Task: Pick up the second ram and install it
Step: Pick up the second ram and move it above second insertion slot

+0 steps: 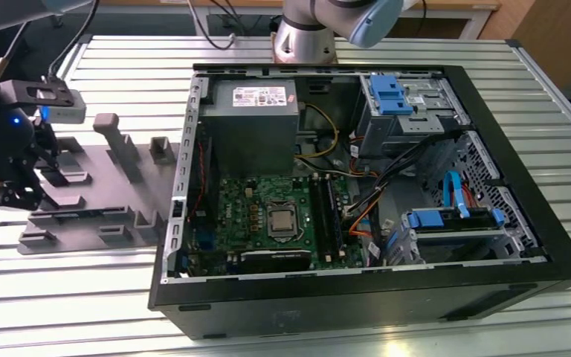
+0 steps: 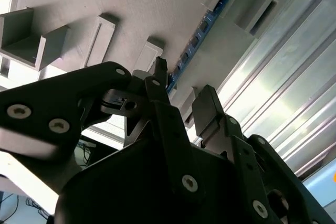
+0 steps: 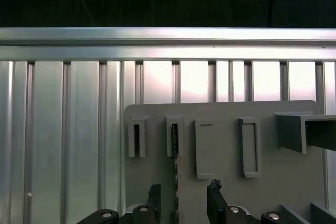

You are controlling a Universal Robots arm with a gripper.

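Misalignment is the risk: the gripper [image 2: 184, 83] stands part open and empty above the second ram [image 2: 202, 27] in the grey fixture [image 2: 131, 3], so off-centre closing could tilt it.

Part-open claw [image 3: 184, 190] above second ram [image 3: 175, 166], grey fixture blocks [image 3: 210, 148] close alongside

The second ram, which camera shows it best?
The second wrist view: the second ram shows its bluish side along the fixture, beyond the part-open claw. The first wrist view gives its thin edge. In the exterior view it is too small to tell.
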